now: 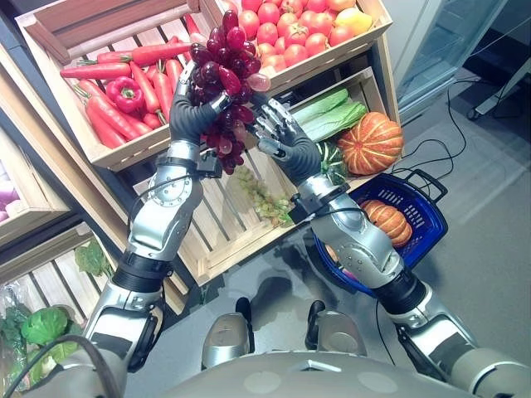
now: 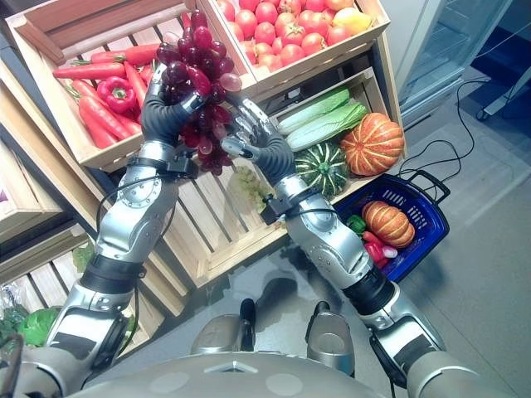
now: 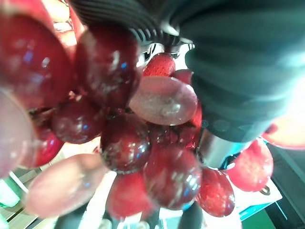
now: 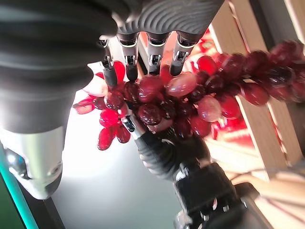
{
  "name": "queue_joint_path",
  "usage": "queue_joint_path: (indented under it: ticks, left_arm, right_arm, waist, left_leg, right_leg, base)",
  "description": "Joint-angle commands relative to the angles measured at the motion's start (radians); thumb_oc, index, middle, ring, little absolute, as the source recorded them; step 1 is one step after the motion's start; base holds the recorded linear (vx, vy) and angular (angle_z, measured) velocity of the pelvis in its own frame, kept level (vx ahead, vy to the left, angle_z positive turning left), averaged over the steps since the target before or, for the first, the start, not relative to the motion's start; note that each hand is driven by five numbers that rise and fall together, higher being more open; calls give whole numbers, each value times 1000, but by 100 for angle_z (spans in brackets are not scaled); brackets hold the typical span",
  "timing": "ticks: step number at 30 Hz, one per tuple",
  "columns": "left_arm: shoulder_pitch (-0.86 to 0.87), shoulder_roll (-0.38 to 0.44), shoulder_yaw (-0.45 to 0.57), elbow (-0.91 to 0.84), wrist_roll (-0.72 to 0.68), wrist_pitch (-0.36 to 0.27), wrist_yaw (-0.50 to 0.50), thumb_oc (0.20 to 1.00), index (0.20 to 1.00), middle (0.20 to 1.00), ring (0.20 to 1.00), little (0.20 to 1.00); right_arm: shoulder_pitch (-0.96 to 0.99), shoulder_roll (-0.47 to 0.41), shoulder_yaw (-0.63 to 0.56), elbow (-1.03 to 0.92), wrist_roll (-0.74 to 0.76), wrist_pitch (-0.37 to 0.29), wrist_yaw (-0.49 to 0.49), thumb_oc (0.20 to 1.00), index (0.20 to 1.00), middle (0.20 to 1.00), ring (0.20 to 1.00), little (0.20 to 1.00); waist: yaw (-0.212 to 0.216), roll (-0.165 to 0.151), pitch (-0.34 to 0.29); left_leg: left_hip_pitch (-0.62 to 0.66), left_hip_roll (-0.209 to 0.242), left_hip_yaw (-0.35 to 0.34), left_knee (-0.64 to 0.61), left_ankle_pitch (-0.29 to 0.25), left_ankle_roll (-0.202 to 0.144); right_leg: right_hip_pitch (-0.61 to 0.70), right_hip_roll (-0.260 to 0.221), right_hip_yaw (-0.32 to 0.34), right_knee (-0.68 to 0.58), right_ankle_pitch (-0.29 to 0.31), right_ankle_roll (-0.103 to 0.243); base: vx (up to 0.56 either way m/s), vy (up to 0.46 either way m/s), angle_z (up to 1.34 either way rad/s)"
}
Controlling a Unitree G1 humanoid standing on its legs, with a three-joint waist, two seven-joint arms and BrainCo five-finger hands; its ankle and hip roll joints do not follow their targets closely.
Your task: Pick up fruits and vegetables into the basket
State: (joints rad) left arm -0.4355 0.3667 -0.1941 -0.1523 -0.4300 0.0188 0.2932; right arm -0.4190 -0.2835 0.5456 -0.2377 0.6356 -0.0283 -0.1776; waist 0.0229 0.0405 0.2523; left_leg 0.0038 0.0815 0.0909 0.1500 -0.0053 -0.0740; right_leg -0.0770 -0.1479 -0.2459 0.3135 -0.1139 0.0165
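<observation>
Glossy dark-red grapes in a heavy bunch sit clutched in my left hand, fingers curled round them, raised before the wooden crates. My right hand rests straight fingers against the bunch; the blue plastic basket, below right, holds an orange ribbed pumpkin.

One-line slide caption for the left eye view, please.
Left hand holds red grapes aloft before the crates while right hand reaches in; blue basket waits below.
</observation>
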Motion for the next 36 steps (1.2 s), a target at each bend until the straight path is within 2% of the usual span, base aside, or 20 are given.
queue_joint_path:
  ticks: [1,4,7,15,18,22,25,33,36]
  left_arm:
    - [-125,15,-18,-142,18,-110,50,200,200,200,200,200]
    - [-110,17,2,-160,18,-145,56,200,200,200,200,200]
    - [-97,22,14,-181,39,-154,75,200,200,200,200,200]
    - [-79,19,31,-211,103,-193,100,200,200,200,200,200]
    - [-81,18,31,-216,120,-204,106,200,200,200,200,200]
    - [-84,20,29,-227,149,-205,113,200,200,200,200,200]
    - [-86,20,25,-227,146,-194,81,200,200,200,200,200]
    - [-101,12,-10,-233,128,-150,1,200,200,200,200,200]
    - [-106,13,-24,-229,108,-125,-47,200,200,200,200,200]
  right_arm:
    - [-118,93,-23,-137,-95,-110,-73,1000,1000,1000,1000,1000]
    - [-98,82,-47,-153,-66,-98,-112,1000,1000,1000,1000,1000]
    - [-77,69,-55,-153,-34,-76,-114,1000,1000,1000,1000,1000]
    - [-42,57,-64,-158,-59,-83,-180,1000,1000,1000,1000,1000]
    - [-38,59,-63,-146,-25,-64,-189,1000,1000,1000,1000,1000]
    - [-34,62,-49,-147,65,-44,-132,1000,1000,1000,1000,1000]
    - [-27,71,-23,-145,189,57,-102,1000,1000,1000,1000,1000]
    - [-28,94,32,-80,289,80,-9,1000,1000,1000,1000,1000]
    - [-18,101,41,-72,324,117,29,1000,1000,1000,1000,1000]
  waist:
    - [-28,-36,5]
    - [-36,-33,11]
    - [-39,-30,15]
    - [-43,-28,24]
    - [-45,-28,27]
    - [-45,-28,28]
    - [-39,-33,26]
    - [-23,-44,26]
    - [-22,-47,25]
  left_leg:
    - [42,-17,67,42,-92,32]
    - [40,-18,70,44,-95,33]
    - [39,-19,71,44,-95,34]
    - [42,-21,71,39,-93,34]
    - [41,-24,72,38,-93,35]
    - [42,-26,70,35,-92,36]
    - [40,-26,70,36,-92,35]
    - [42,-22,64,33,-85,34]
    - [44,-22,63,29,-82,35]
  right_leg:
    - [110,-54,38,-114,28,104]
    - [105,-54,42,-110,27,104]
    - [104,-55,42,-111,27,102]
    - [99,-57,42,-106,27,103]
    - [98,-56,45,-106,27,103]
    - [96,-56,46,-105,26,103]
    - [97,-56,43,-104,25,104]
    - [107,-54,31,-106,26,103]
    - [109,-52,30,-110,28,104]
  base:
    - [-30,27,-3]
    - [-36,31,-4]
    - [-11,9,-1]
    - [-3,1,0]
    - [0,0,0]
    - [0,0,0]
    - [0,0,0]
    - [5,-24,1]
    - [2,-17,5]
